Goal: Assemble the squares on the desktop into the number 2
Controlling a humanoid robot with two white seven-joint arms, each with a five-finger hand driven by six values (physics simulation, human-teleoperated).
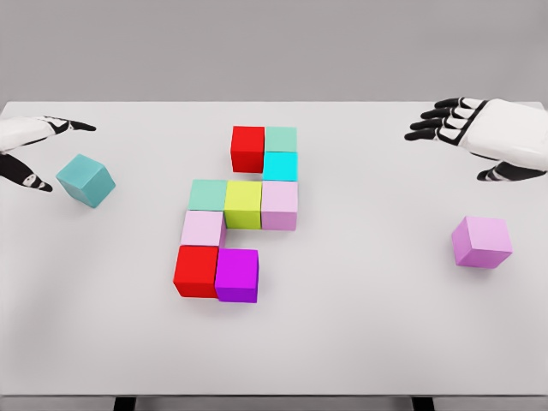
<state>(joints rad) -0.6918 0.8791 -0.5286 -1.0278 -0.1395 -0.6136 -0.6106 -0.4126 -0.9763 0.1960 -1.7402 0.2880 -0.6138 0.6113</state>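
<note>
landmark: yellow-green cube [243,204], middle of the white table [360,342].
cluster: red cube [247,147], mint cube [281,139] and cyan cube [280,166] behind it; magenta cube [237,275] in front.
teal cube [86,180]: far left of it, tilted, beside the left hand [34,145].
left hand: fingers apart, holding nothing.
violet cube [482,241]: far right, alone.
right hand [479,128]: fingers spread, holding nothing.

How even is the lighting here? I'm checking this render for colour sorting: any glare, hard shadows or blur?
Head view: soft, even light; the white table shows no glare; the cubes cast only faint, short shadows; edges are slightly soft throughout, yet colours read clearly; the left hand is cut by the frame edge.
</note>
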